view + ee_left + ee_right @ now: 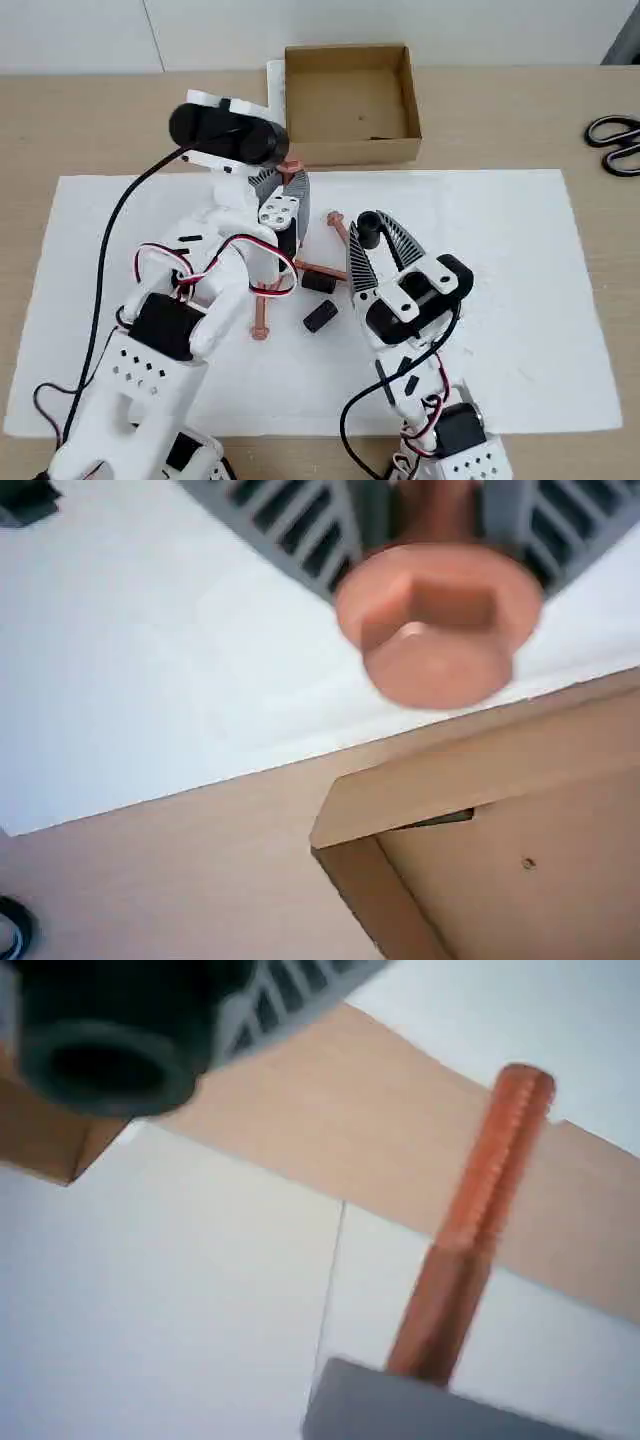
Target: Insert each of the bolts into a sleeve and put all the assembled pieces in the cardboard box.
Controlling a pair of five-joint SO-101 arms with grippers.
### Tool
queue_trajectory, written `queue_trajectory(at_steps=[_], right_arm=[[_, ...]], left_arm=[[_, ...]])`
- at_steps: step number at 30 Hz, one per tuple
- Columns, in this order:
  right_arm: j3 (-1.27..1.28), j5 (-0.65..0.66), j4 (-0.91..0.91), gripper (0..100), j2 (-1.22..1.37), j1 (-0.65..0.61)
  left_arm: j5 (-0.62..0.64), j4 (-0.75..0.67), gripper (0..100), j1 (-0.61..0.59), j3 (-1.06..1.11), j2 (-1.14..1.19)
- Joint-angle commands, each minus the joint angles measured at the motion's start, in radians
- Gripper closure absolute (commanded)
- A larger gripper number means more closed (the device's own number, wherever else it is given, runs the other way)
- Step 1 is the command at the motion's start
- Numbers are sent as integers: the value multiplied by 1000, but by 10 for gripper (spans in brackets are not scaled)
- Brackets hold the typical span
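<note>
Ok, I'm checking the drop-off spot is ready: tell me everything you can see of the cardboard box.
The cardboard box is plain brown, shallow, squarish, open-topped and upright, with no parts inside. It sits on the wooden table just past the white sheet. The left claw, shut on a bolt, hovers near its front-left corner, apparently not touching.

Left arm [175, 325]: stretched away from its base, with the wrist bent over at the far end.
Left tool [290, 183]: pointed downward; the jaws are closed on a bolt [437, 615], gripped by its shank.
Right arm [415, 300]: folded closer to its base and angled inward.
Right tool [372, 235]: tilted forward; a sleeve [100, 1050] is clamped near the fingertips.
</note>
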Motion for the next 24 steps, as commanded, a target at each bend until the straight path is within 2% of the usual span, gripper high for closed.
queue_trajectory(at_steps=[1, 6, 17, 24], right_arm=[[8, -8, -25, 995, -12, 4], [8, -8, -25, 995, -12, 2], [8, -8, -25, 995, -10, 4], [8, -8, -24, 995, -5, 4]], left_arm=[[-40, -87, 994, 5, -13, -40], [-80, -210, 994, 28, -53, -35], [-83, -226, 994, 190, -64, -32], [-78, -305, 994, 196, -68, -32]])
